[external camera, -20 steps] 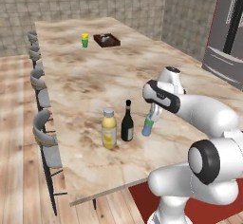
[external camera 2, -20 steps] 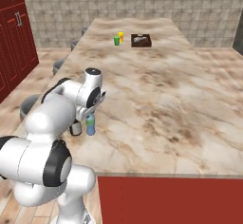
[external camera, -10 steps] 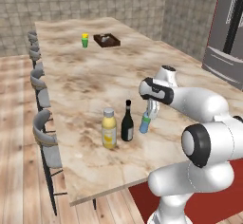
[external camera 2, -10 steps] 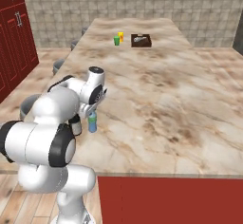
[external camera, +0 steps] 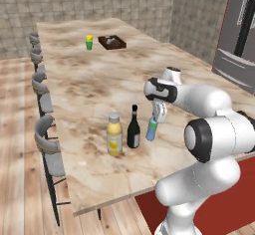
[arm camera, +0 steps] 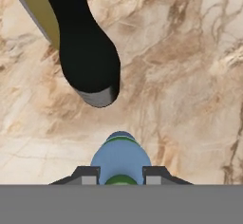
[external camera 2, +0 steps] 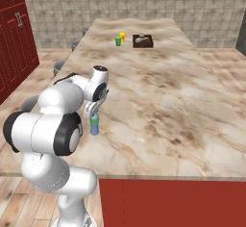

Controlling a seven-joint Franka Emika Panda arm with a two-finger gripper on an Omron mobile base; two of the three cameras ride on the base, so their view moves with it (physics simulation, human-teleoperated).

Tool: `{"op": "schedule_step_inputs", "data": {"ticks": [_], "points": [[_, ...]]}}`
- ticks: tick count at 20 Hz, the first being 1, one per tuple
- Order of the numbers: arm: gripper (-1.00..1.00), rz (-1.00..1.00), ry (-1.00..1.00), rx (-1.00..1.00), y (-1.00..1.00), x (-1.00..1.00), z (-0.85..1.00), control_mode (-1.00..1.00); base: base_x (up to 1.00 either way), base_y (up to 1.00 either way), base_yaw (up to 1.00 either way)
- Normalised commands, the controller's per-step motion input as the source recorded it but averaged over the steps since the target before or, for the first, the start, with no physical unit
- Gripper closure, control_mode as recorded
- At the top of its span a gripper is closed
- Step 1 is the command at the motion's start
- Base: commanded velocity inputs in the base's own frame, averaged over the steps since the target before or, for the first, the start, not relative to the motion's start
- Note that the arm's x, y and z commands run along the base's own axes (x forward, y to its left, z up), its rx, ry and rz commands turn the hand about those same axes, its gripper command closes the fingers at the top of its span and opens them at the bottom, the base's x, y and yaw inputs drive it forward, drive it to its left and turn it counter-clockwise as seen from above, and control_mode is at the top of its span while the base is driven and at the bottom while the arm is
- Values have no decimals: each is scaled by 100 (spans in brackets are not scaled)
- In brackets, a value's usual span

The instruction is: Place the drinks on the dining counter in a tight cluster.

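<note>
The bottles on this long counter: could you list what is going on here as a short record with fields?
surface: dining counter, marble-patterned
juice bottle: upright, leftmost of the group
wine bottle: upright, close beside the juice bottle
water bottle: tilted, just right of the wine bottle, cap between the fingers
gripper: at the water bottle's cap
also there: small cup and dark tray at the far end
seats: grey stools along the left edge
</note>
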Motion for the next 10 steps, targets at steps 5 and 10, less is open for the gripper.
{"op": "schedule_step_inputs", "data": {"ticks": [5, 10], "points": [[100, 4, -1, -1, 6, 0, -7, -100, 0, 0, 0], [100, 5, 0, -5, 9, 0, 0, -100, 0, 0, 0]]}}
